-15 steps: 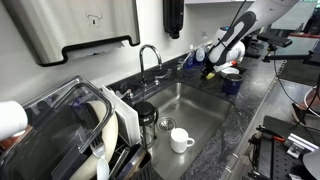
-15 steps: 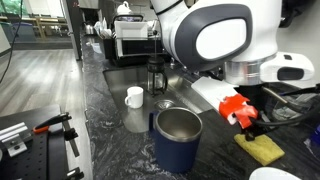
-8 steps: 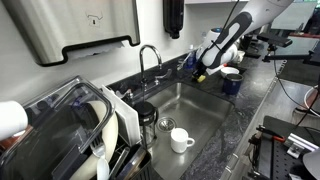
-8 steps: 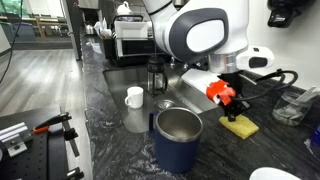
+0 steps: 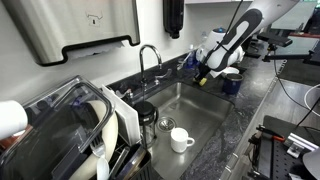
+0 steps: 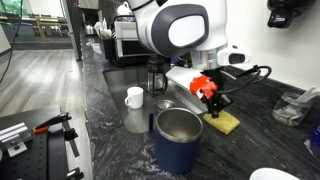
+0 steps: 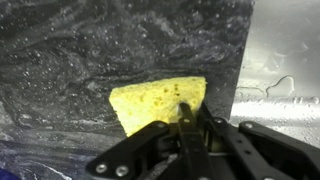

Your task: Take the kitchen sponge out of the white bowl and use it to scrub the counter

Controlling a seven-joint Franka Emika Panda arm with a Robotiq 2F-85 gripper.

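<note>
The yellow kitchen sponge (image 7: 155, 102) lies flat on the dark speckled counter (image 7: 80, 50), next to the sink's edge. My gripper (image 7: 185, 112) is shut on the sponge and presses it onto the counter. In an exterior view the sponge (image 6: 224, 122) sits under the orange-tipped gripper (image 6: 210, 92), just right of the sink. In an exterior view the gripper (image 5: 205, 72) is low over the counter behind the sink. The white bowl (image 6: 275, 174) shows only as a rim at the bottom right; it also shows by the arm (image 5: 231, 72).
A dark blue steel tumbler (image 6: 177, 136) stands close in front of the sponge. The sink (image 5: 185, 105) holds a white mug (image 5: 180, 139) and a French press (image 6: 157, 74). A faucet (image 5: 148, 62) stands behind the sink. A dish rack (image 5: 70, 135) is at the left.
The gripper has slid the sponge along the counter toward the sink, from near the white bowl to the sink's edge. The arm has swung with it.
</note>
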